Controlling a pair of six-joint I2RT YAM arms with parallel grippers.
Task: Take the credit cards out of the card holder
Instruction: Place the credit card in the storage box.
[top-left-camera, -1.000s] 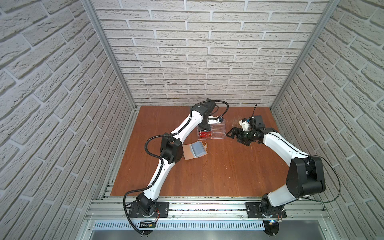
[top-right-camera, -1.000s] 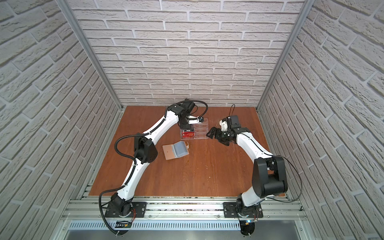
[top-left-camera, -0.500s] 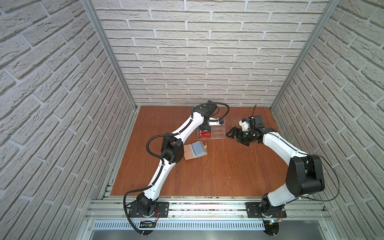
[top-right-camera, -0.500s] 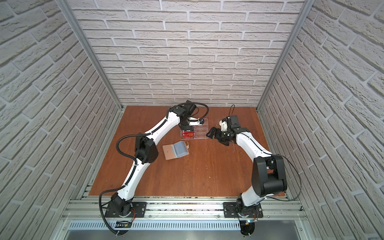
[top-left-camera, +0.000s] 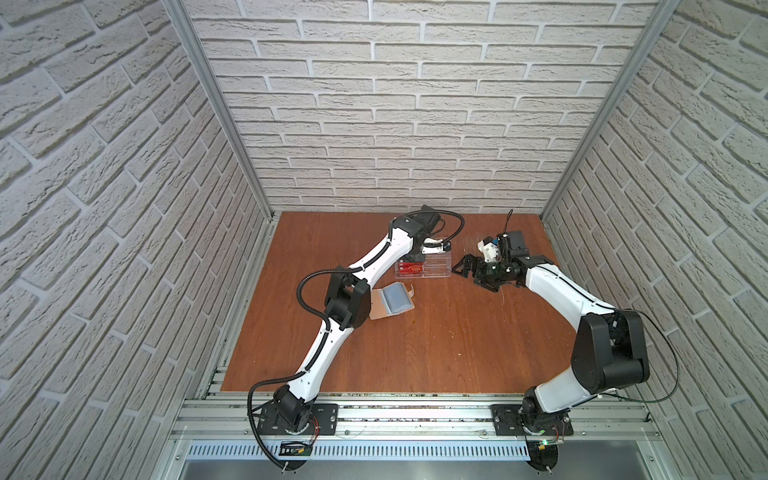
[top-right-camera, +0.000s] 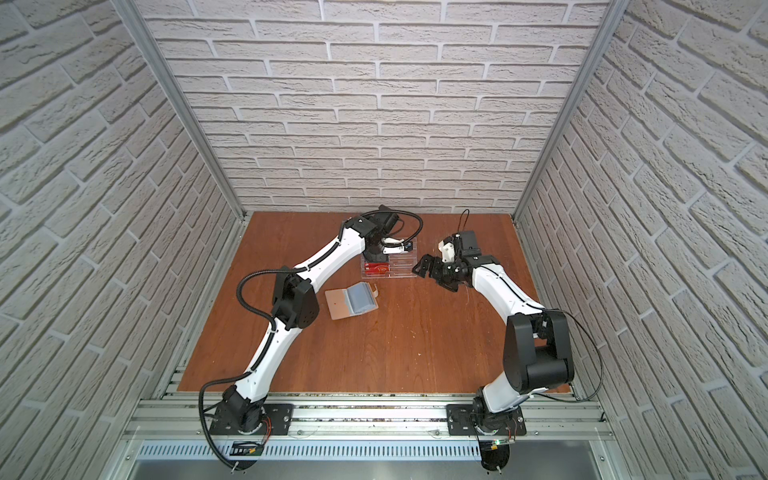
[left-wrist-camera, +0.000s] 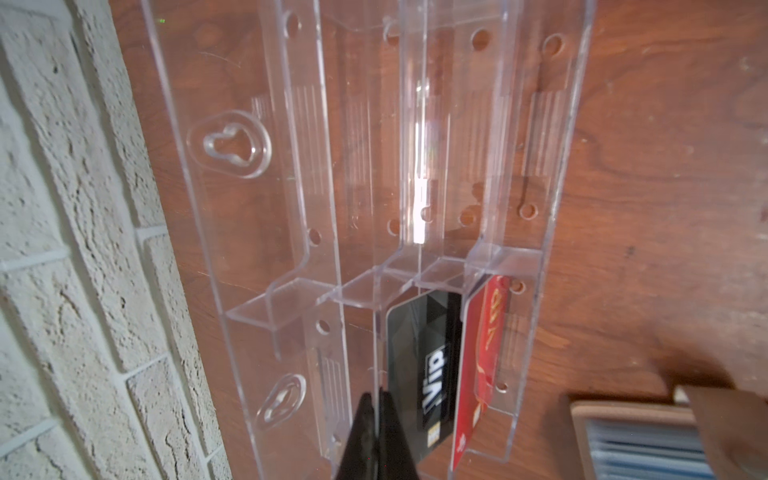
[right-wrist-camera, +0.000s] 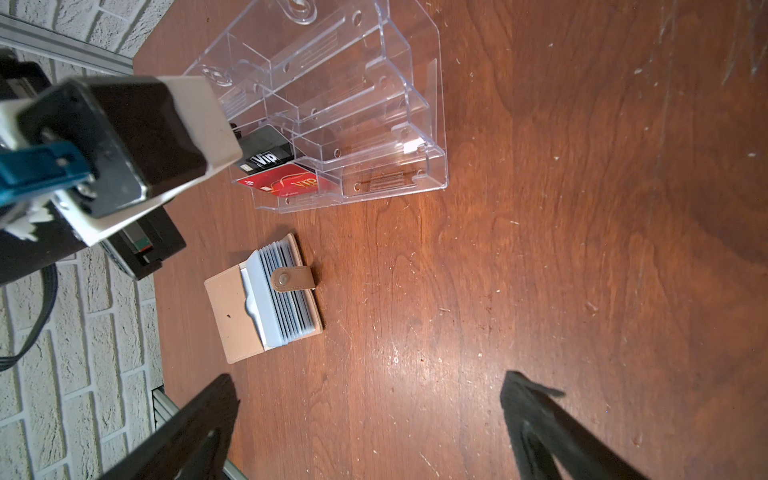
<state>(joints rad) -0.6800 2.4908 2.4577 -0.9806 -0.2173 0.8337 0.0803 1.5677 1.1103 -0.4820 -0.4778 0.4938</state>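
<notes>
The card holder lies open on the wooden table, a beige booklet with its snap tab folded over fanned bluish sleeves. The credit cards are in the clear acrylic rack. My left gripper is shut, its black tips at a clear wall of the acrylic rack beside a black "Vip" card. I see nothing held between the tips. My right gripper hangs wide open over bare table to the right of the rack, with nothing between its fingers.
The clear tiered rack stands behind the card holder, with a red "VIP" card in its front-left slot. The left wrist camera blocks part of the right wrist view. Brick walls enclose three sides.
The left wrist has edged slightly to the right over the rack. The right arm and the card holder have not moved.
</notes>
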